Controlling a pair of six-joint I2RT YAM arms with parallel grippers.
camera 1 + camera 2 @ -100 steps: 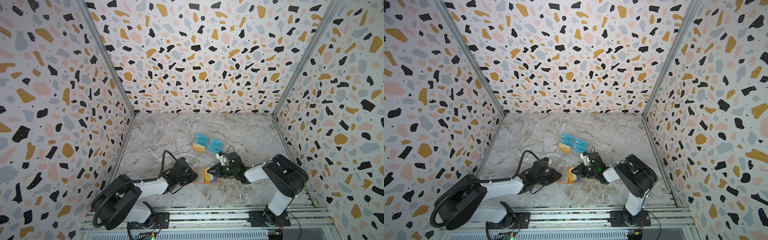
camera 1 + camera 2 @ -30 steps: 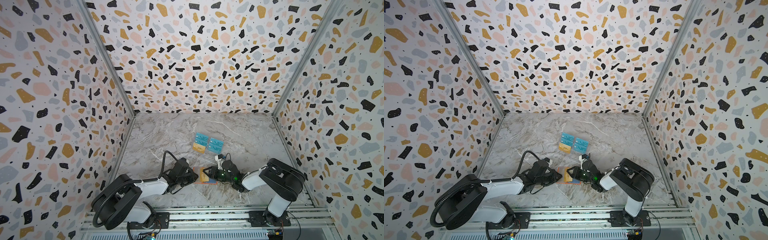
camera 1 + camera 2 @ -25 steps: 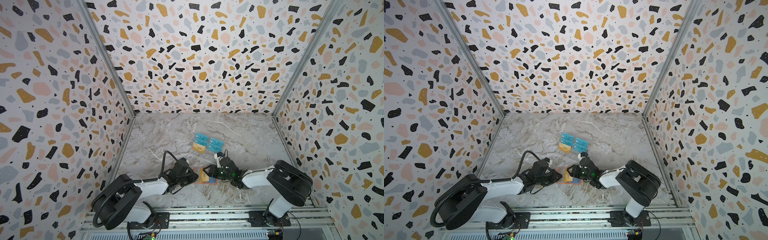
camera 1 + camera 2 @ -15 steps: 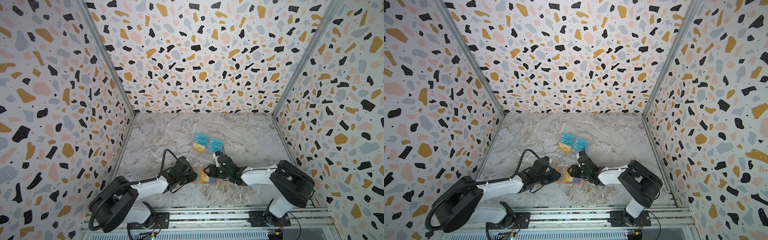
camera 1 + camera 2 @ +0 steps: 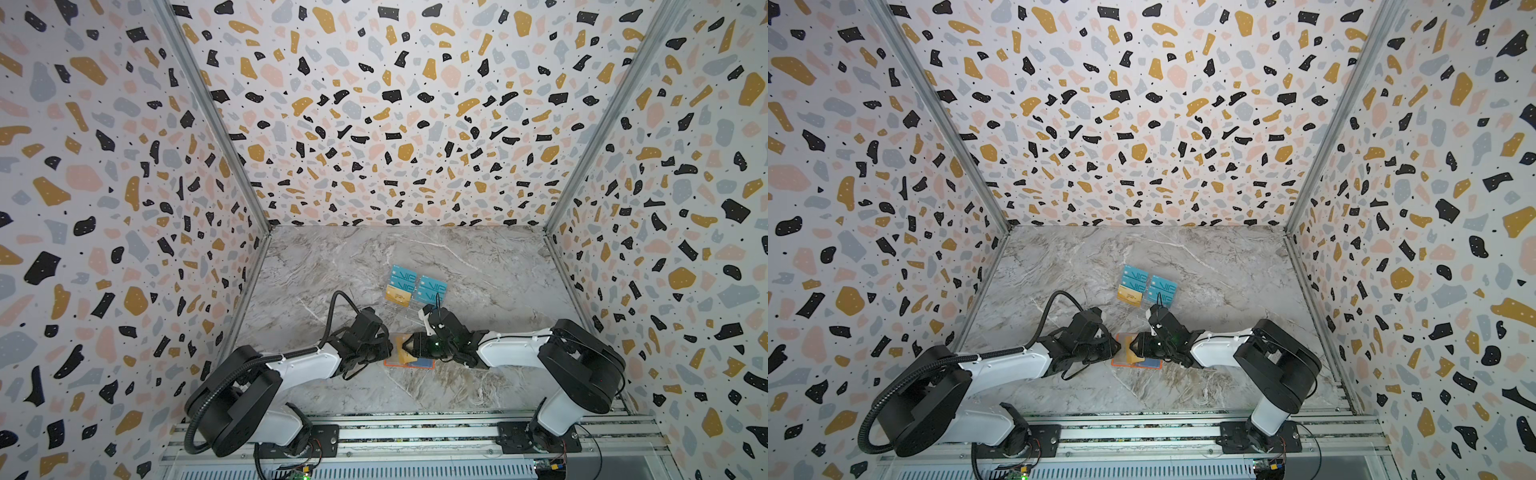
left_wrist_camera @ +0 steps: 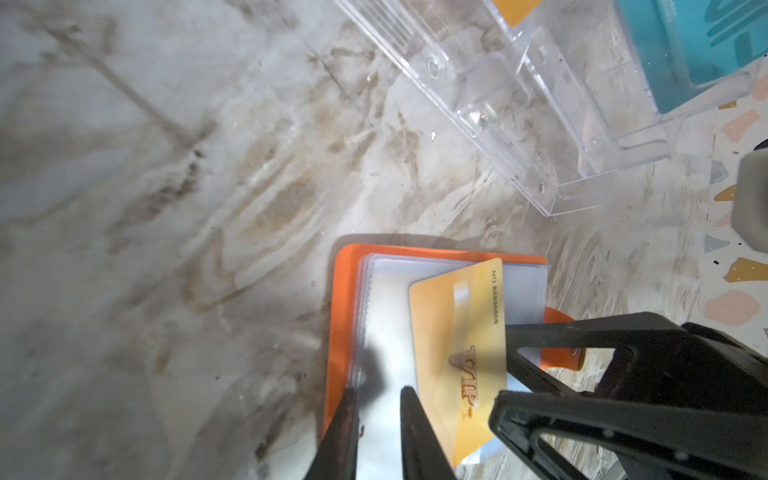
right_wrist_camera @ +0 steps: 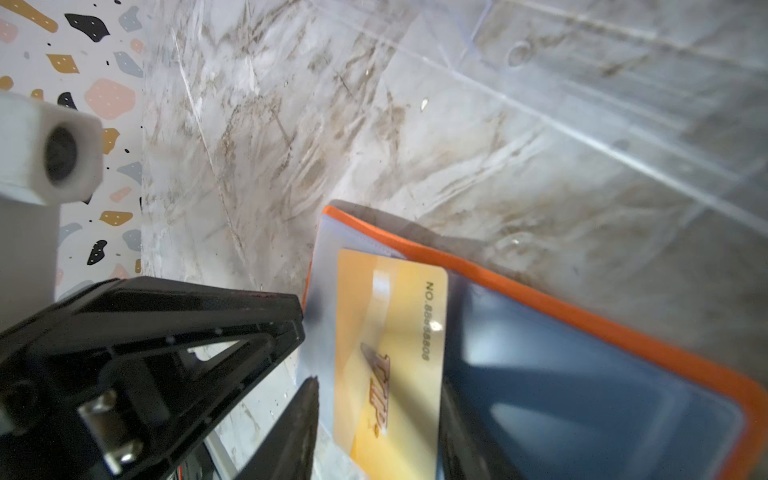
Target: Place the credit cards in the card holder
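Front-centre on the table [image 5: 478,266], card holder [image 5: 409,364] lies open btwn both arms. Right claw [image 7: 380,395], about half open, is around the gold card [image 6: 457,353] over a sleeve [image 6: 390,316]; left claw [image 6: 378,392], nearly closed, prob. pinches that sleeve's lip. I'd flatten the card, slide slow.

The orange card holder [image 6: 338,332] lies open on the bench [image 5: 478,270], a gold VIP card [image 6: 457,353] tilted across its clear sleeves, with teal and gold cards [image 5: 432,286] standing in rows behind it.
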